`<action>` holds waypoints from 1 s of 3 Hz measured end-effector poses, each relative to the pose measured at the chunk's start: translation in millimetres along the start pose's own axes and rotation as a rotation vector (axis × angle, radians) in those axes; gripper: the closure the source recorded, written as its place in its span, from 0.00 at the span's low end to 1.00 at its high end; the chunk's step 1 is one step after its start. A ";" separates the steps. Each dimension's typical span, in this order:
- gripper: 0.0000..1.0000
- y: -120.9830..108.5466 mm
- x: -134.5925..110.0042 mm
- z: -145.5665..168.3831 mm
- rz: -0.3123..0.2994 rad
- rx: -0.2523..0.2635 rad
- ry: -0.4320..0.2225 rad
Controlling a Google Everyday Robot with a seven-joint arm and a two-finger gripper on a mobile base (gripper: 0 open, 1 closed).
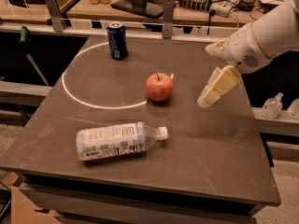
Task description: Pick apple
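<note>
- Table (pixel 224 171): dark, flat top. Everything for this task sits on it. A white ring (pixel 70 90) is marked on the left half.
- Arm (pixel 266 36): the white arm enters from the upper right and hangs over the table's right side.
- Bottle (pixel 117 141): clear plastic, lying on its side near the front, with its cap pointing right. It is well apart from the apple and out of your approach line.
- Gripper (pixel 210 94): pale, angled down and to the left, above the table just to the right of the apple and touching nothing. You cannot tell from this view whether it is open or closed. It holds nothing.
- Apple (pixel 159 87): red-orange, upright with its stem up, near the table's middle at the ring's right edge. It is free on all sides.
- Can (pixel 117 41): blue, upright at the back left, well apart from the apple.
- Step in hand, as judged: the approach. The apple is not yet grasped.
- Next move, as judged: bring the gripper left over the apple and confirm that it is wide enough to span the fruit. Then lower it around the widest part and close gently. The apple is round and likely to roll if nudged from one side.
</note>
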State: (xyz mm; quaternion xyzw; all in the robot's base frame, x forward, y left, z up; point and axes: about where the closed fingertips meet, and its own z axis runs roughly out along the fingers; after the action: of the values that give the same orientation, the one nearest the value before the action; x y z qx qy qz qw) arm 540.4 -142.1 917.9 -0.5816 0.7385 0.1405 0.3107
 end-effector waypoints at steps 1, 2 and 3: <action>0.00 -5.1 -17.2 25.1 0.000 -0.057 -0.070; 0.00 -1.0 -31.7 50.6 -0.017 -0.128 -0.105; 0.00 3.0 -46.6 74.6 -0.037 -0.180 -0.139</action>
State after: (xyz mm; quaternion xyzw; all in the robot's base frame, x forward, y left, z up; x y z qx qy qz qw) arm 565.6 -62.8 889.2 -0.6097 0.6887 0.2404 0.3102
